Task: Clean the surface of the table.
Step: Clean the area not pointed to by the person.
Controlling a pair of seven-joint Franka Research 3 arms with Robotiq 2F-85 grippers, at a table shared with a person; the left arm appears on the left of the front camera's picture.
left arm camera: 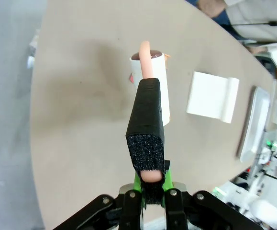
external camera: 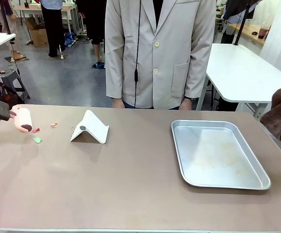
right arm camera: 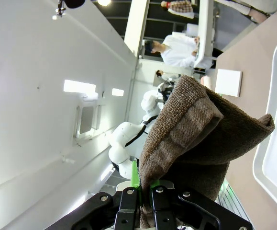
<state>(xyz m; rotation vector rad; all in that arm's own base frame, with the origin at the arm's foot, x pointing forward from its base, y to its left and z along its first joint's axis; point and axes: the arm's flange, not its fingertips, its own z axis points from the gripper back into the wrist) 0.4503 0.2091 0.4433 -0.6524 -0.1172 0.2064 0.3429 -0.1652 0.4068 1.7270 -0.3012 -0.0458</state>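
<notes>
Left of the tray (external camera: 175, 145) on the surface (external camera: 130, 189) lie a white stand (external camera: 90, 127), scraps (external camera: 37, 140) (red, green) and the left hand (left arm camera: 150, 184) clamping a lint roller (external camera: 23, 119); right of it, the right hand (right arm camera: 145, 184) grips a brown cloth (right arm camera: 195, 129).

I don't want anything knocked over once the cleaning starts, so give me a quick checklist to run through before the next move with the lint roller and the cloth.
1. Grip of the left hand on the lint roller: shut on its handle, ok.
2. Grip of the right hand on the brown cloth: shut on it, ok.
3. Roller next to the scraps: ok.
4. Roller touching the table: cannot tell.
5. The white stand apart from the scraps: ok.
6. The person's hands at the far edge, off the top: ok.
</notes>
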